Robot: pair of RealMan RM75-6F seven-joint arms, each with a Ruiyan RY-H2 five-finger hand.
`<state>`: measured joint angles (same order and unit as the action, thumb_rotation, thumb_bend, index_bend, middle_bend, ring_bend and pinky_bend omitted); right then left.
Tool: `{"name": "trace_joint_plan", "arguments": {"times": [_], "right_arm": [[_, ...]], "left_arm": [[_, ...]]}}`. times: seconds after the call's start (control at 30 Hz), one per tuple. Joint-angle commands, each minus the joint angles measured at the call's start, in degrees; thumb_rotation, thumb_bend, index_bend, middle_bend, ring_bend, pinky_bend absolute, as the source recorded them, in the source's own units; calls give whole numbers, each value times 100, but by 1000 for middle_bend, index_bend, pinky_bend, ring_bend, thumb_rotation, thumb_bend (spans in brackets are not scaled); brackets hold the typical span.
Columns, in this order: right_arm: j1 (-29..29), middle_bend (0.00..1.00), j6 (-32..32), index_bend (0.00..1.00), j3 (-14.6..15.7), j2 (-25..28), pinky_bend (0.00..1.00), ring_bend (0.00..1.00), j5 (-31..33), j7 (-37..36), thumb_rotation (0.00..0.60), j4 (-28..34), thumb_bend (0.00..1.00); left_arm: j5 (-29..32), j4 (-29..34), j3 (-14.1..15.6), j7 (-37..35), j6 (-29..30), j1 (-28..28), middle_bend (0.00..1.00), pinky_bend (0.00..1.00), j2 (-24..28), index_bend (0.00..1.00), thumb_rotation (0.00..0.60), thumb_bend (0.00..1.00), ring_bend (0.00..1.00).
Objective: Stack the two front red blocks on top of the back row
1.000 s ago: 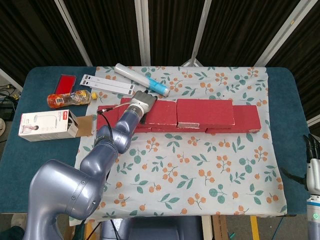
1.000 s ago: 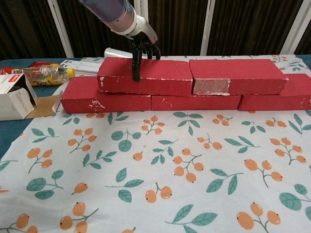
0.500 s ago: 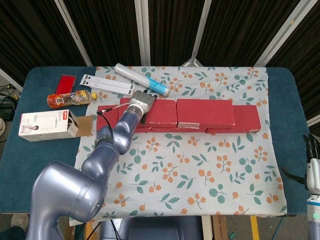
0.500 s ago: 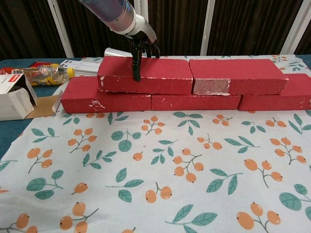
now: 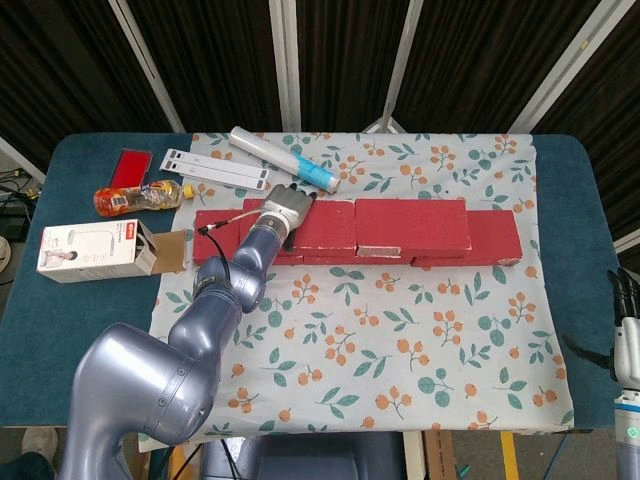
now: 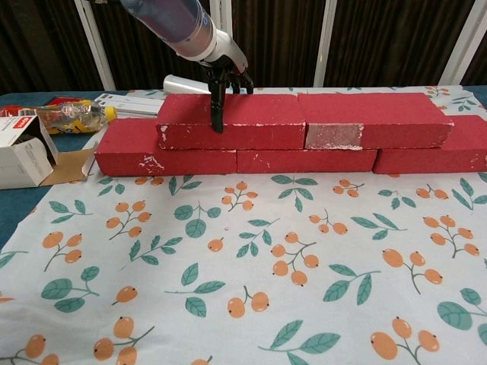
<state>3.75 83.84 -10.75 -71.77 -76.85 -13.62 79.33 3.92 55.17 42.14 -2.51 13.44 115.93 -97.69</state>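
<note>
On top of the back row [image 6: 304, 160] lie two red blocks end to end, the left block [image 6: 251, 120] and the right block [image 6: 377, 118]. Left hand [image 6: 223, 72] straddles the left block a little left of its middle: one finger [image 6: 217, 106] lies down the front face, the others curl over the rear edge. Right hand [image 5: 628, 335] hangs at the table [image 5: 80, 340] edge near 4 o'clock; its fingers I cannot tell.

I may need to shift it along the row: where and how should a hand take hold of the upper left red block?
Probably across the short width of the upper left red block, near its middle, coming down from above with fingers over the front and back long faces. It lies flat on the lower red blocks; its right end butts the upper right red block, so the ends are poor holds. The left hand already sits this way.
</note>
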Motion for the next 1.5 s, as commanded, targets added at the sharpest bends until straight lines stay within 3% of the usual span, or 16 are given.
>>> {"name": "trace_joint_plan", "arguments": {"times": [0.03, 0.5, 1.07, 1.33, 1.5], "right_arm": [[4, 0, -13, 0, 6, 0, 0, 0, -4, 1, 600, 4, 85], [16, 0, -56, 0, 0, -4, 0, 0, 25, 9, 600, -6, 85], [27, 0, -90, 0, 9, 2, 0, 0, 26, 27, 600, 10, 86], [31, 0, -60, 0, -7, -26, 0, 0, 17, 4, 600, -25, 85], [44, 0, -70, 0, 13, -43, 0, 0, -13, 29, 600, -28, 86]], "left_arm": [[4, -9, 18, -4, -43, 9, 41, 139, -10, 31, 600, 0, 0], [122, 57, 250, -114, -43, 149, 0, 129, -47, 0, 600, 0, 0], [312, 600, 640, -341, -140, 638, 0, 129, 136, 0, 600, 0, 0], [260, 1232, 565, -439, 564, 855, 0, 129, 529, 0, 600, 0, 0], [-1, 1923, 263, -404, 1200, 874, 0, 129, 1034, 0, 600, 0, 0]]}}
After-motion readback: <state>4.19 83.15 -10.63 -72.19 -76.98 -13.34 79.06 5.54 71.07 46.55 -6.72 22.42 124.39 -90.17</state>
